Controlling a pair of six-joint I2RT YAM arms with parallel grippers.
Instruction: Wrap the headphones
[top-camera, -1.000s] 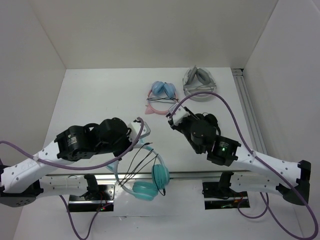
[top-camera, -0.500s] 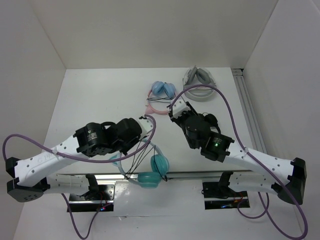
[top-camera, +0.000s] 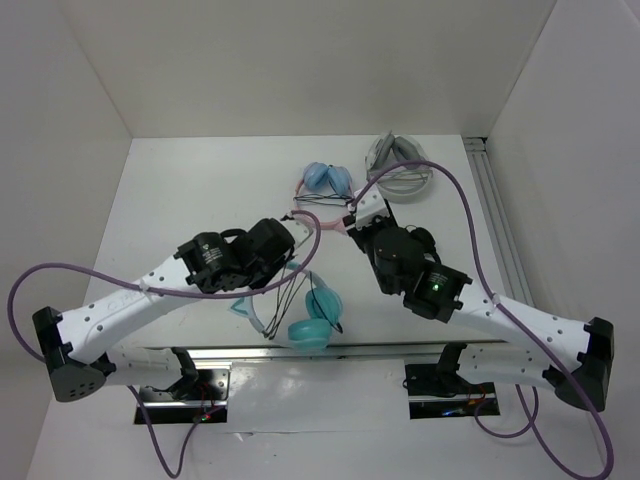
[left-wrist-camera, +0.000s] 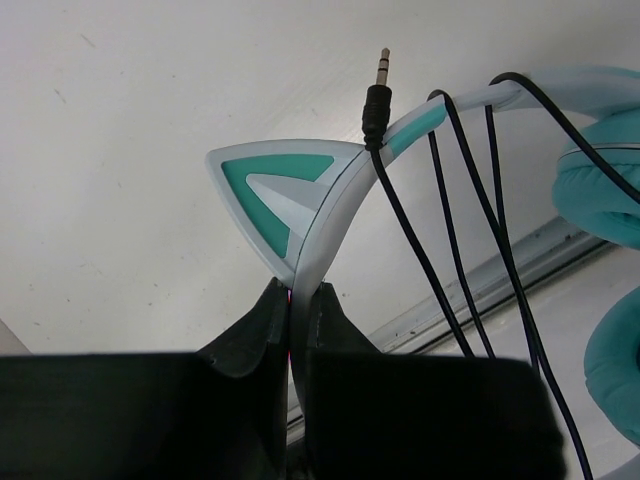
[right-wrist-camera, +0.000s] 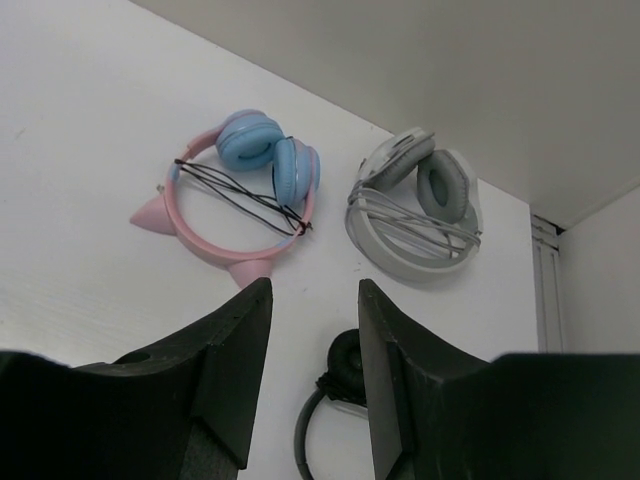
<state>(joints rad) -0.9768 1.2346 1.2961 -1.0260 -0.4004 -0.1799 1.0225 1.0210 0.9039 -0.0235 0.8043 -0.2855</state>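
Just past your left tool (left-wrist-camera: 295, 335) lay the pink-banded cat-ear headphones with blue cups (top-camera: 322, 192), cable across the band. The grey-white over-ear headphones (top-camera: 398, 168) sat beside them to the right. The small black headphones (right-wrist-camera: 338, 395) lay by your right arm. All three rested on the white worktop (top-camera: 180, 200). Your left tool was clenched on the headband of the teal cat-ear headphones (left-wrist-camera: 300, 215), just below one ear. The band ran from that grip back toward the arm bases, both cups at the near end, close to the aluminium rail (top-camera: 380, 348). The thin black cable (left-wrist-camera: 450, 240) crossed the band's arc in several strands, and the jack plug (left-wrist-camera: 378, 85) stuck out past the band. Your right tool (right-wrist-camera: 315, 300) was released, nothing between its fingers. Versus half a second before, the left tool had moved away from the bases toward the pink set, pulling the teal cups off the rail.
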